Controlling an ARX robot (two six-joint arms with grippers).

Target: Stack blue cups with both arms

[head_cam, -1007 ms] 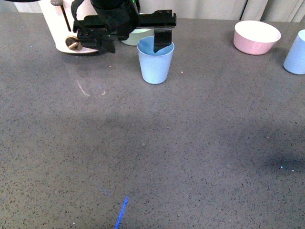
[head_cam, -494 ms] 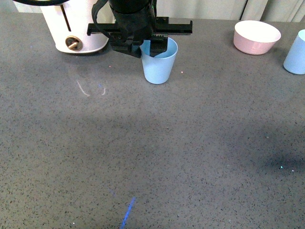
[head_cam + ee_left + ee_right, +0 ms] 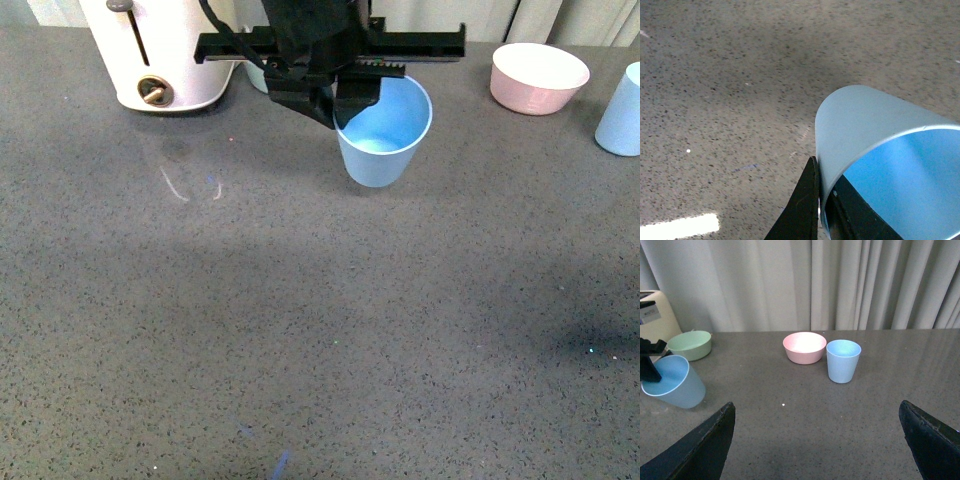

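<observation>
As the left tool (image 3: 346,104) grips its rim, the cup (image 3: 388,140) leans.

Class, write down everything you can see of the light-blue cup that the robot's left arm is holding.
The light-blue matte plastic tumbler is tapered and handleless, its inside brighter blue and empty. It is tilted, mouth leaning toward the front camera. The black left end effector pinches its rim, one finger inside, one outside.

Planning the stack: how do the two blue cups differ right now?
The gripped cup leans, its rim pinched by the fingers of the left gripper; the far cup stands upright, untouched. The gripped cup is near the green bowl; the far cup is beside the pink bowl. Both are matching light-blue tumblers.
</observation>
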